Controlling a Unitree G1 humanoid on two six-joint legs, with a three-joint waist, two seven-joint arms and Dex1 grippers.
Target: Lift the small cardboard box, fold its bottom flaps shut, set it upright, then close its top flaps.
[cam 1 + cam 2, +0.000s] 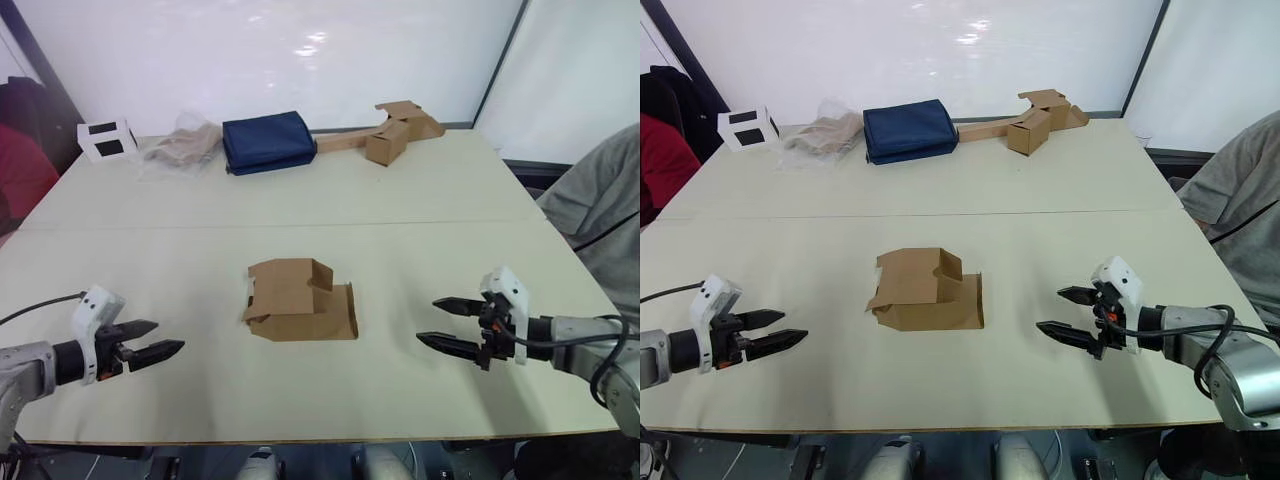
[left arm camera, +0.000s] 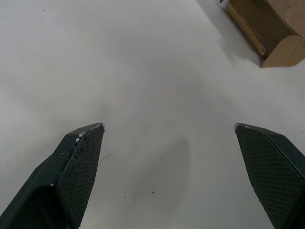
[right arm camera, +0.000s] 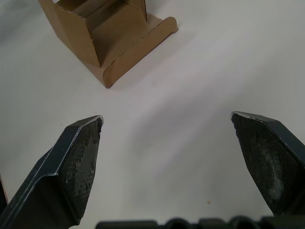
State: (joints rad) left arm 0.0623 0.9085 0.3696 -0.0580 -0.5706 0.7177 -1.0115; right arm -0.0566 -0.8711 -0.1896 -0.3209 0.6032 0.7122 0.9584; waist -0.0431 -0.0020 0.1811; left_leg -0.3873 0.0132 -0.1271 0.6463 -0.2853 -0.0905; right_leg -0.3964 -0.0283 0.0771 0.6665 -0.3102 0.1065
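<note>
1. Left gripper [image 1: 162, 340] and right gripper [image 1: 441, 322]: nearest the camera, low over the front of the desk at its left and right sides, both pointing inward. Each has its two black fingers [image 2: 78, 157] spread apart and grasping nothing.
2. Desk [image 1: 420, 210]: a broad pale surface carrying all the objects.
3. Folded dark blue cloth [image 1: 267, 142]: at the far edge, near the middle.
4. Brown cardboard pieces with a long tan strip [image 1: 392, 130]: at the far edge, just right of the cloth.
5. Small cardboard box [image 1: 298, 300]: lying on its side on the middle of the desk, between the two grippers and well apart from both. Its flaps [image 3: 138, 45] at the end facing the right gripper stand open, showing the hollow interior.
6. Crumpled clear plastic bag [image 1: 183, 146]: just left of the cloth.
7. White cube with black squares [image 1: 108, 139]: at the far left corner.
</note>
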